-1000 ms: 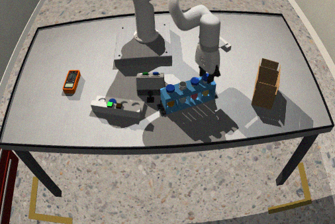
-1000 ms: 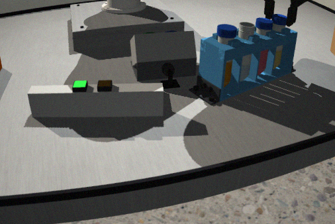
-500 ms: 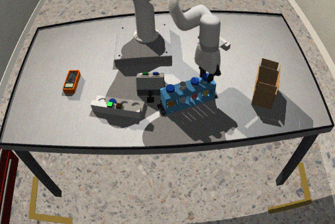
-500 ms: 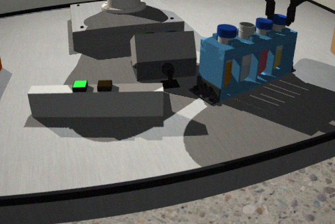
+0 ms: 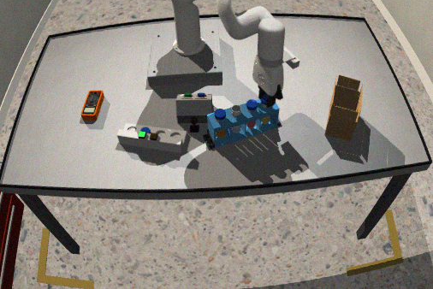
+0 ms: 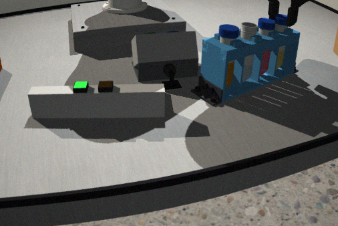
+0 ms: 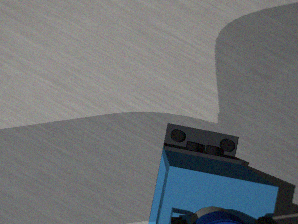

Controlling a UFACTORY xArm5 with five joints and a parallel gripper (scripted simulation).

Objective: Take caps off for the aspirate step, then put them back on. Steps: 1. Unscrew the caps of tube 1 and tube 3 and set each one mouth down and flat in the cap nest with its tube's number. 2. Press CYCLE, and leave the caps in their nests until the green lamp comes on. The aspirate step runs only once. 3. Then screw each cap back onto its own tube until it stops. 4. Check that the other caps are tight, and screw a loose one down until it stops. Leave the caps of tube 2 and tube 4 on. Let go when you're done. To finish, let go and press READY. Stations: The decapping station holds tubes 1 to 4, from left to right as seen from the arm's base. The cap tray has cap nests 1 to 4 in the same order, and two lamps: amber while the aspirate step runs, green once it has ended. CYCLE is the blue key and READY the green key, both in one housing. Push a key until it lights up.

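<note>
The blue tube rack holds four tubes. My gripper stands over the rack's right end in the top view and is shut on the blue cap of tube 1, which sits on its tube. Tube 2 and tube 4 carry blue caps. Tube 3 is open. One blue cap lies in a nest of the cap tray. The green lamp is lit and the amber lamp is dark. The wrist view shows the rack's end and a cap's edge.
The grey key housing, with a green key and a blue key, stands between the tray and the rack. An orange multimeter lies at the left. A cardboard box stands at the right.
</note>
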